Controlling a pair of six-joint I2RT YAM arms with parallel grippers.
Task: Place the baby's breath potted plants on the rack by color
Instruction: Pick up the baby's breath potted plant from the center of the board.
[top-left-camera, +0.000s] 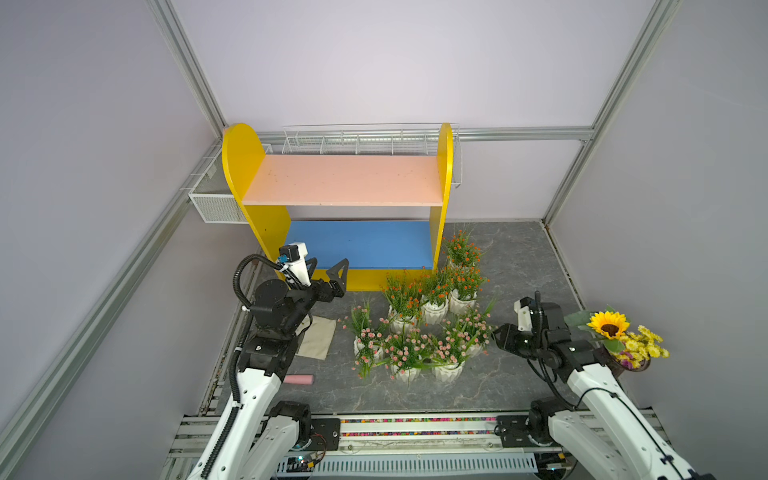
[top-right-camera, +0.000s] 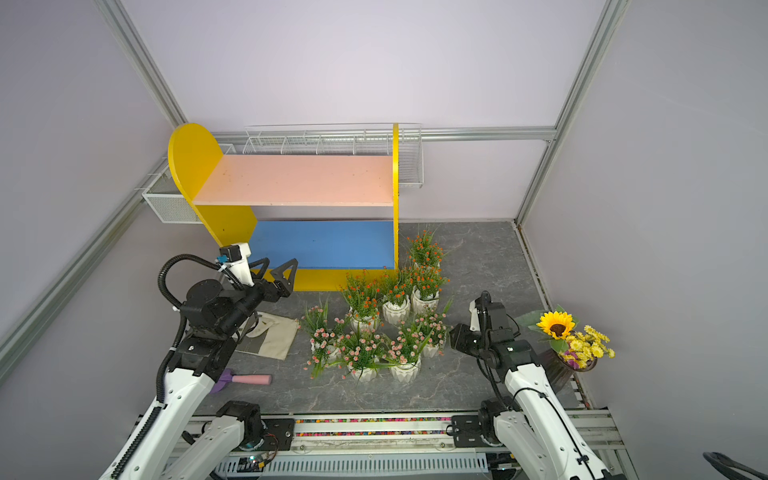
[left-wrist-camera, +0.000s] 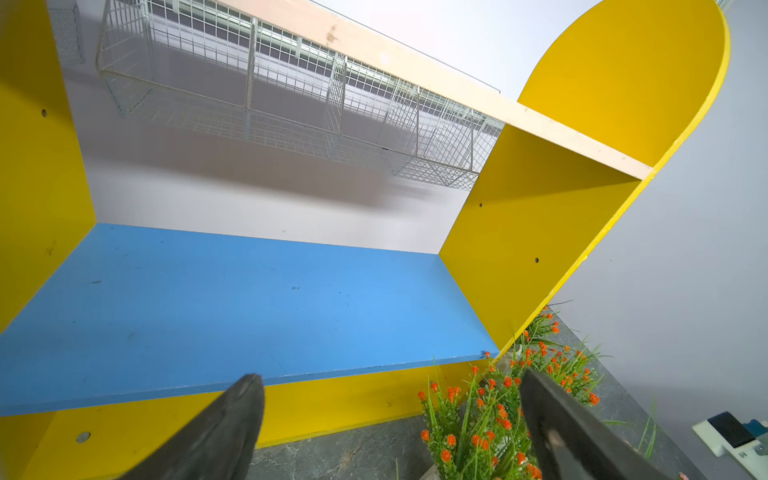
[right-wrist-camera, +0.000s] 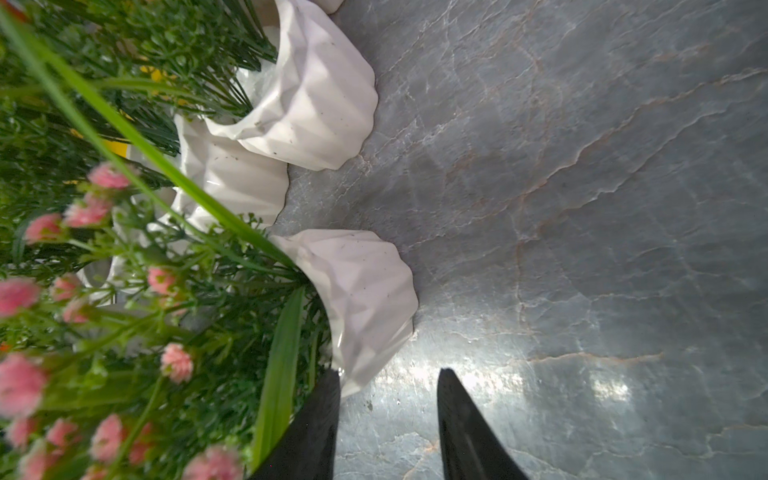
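Note:
Several baby's breath potted plants stand in a cluster on the grey floor in front of the rack (top-left-camera: 345, 178). The orange-red ones (top-left-camera: 434, 291) are nearer the rack and the pink ones (top-left-camera: 405, 353) nearer me. Both rack boards, pink above and blue (left-wrist-camera: 249, 299) below, are bare. My left gripper (top-left-camera: 328, 266) hovers open at the blue board's front edge, holding nothing. My right gripper (right-wrist-camera: 390, 372) is low beside the rightmost pink plant's white pot (right-wrist-camera: 365, 299). It is open: one finger is near the pot's rim, and the other stands apart over bare floor.
A sunflower bouquet (top-left-camera: 619, 336) in a dark vase stands at the far right behind my right arm. A beige cloth (top-left-camera: 316, 336) and a pink-handled tool (top-left-camera: 298, 379) lie by my left arm. White wire baskets (top-left-camera: 365, 141) hang behind and left of the rack.

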